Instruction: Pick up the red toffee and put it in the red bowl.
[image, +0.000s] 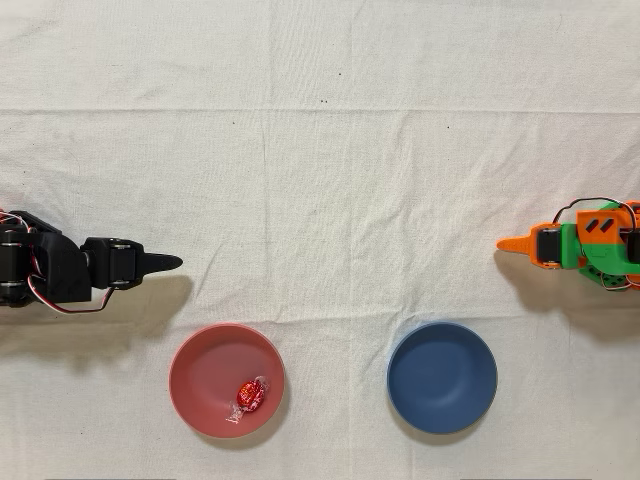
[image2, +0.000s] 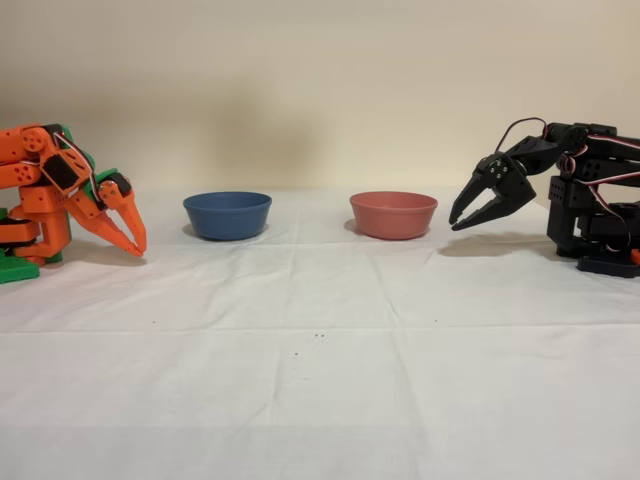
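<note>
**Toffee rests in the red bowl, black arm drawn back**

In the overhead view, nearest the bottom edge, the red bowl (image: 226, 379) sits on the cloth-covered surface (image: 320, 180). The red toffee (image: 248, 395) lies inside it, right of centre, its clear twisted ends pointing roughly diagonally. A blue bowl (image: 441, 377) stands well apart to the right. Farther up, at the left edge, the black arm's gripper (image: 165, 263) points right, apart from the red bowl, which lies below and slightly right of its tip. In the fixed view its fingers (image2: 475, 219) are closed and hold nothing. An idle orange arm (image: 580, 245) sits opposite. The task looks complete.
</note>
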